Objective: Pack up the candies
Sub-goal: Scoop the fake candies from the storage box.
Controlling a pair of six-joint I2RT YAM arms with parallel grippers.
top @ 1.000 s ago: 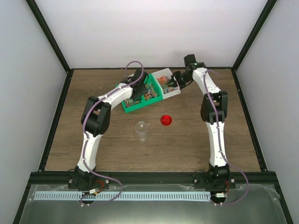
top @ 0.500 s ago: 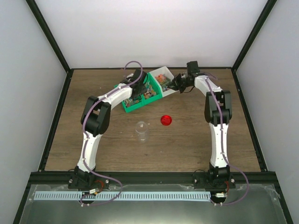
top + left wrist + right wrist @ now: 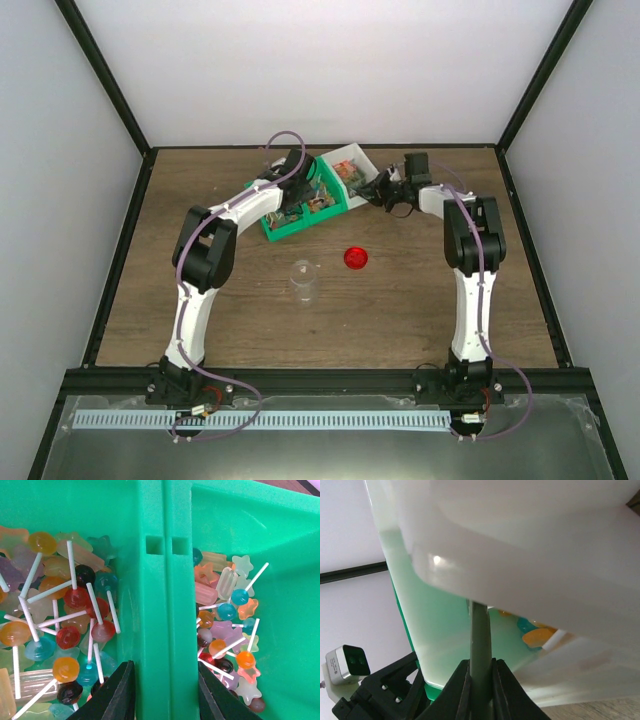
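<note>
The candies (image 3: 75, 630) are small lollipops and star sweets in mixed colours, filling two compartments of a green bin (image 3: 283, 228) at the back of the table. My left gripper (image 3: 166, 672) is shut on that bin's green divider wall (image 3: 165, 580), one finger on each side. A white bin (image 3: 352, 160) beside it holds more candies (image 3: 349, 174) and stands tilted. My right gripper (image 3: 481, 665) is shut on a thin rib (image 3: 480, 630) of the white bin (image 3: 520, 540), which I see from below; a few candies (image 3: 537, 636) show through it.
A clear jar (image 3: 304, 281) stands upright and open in front of the green bin. The round red lid (image 3: 355, 258) lies on the wood to the jar's right. Black frame rails border the table on all sides.
The right wrist has turned, with the white bin about as tilted as before against the green bin. The left arm and the green bin have stayed put.
</note>
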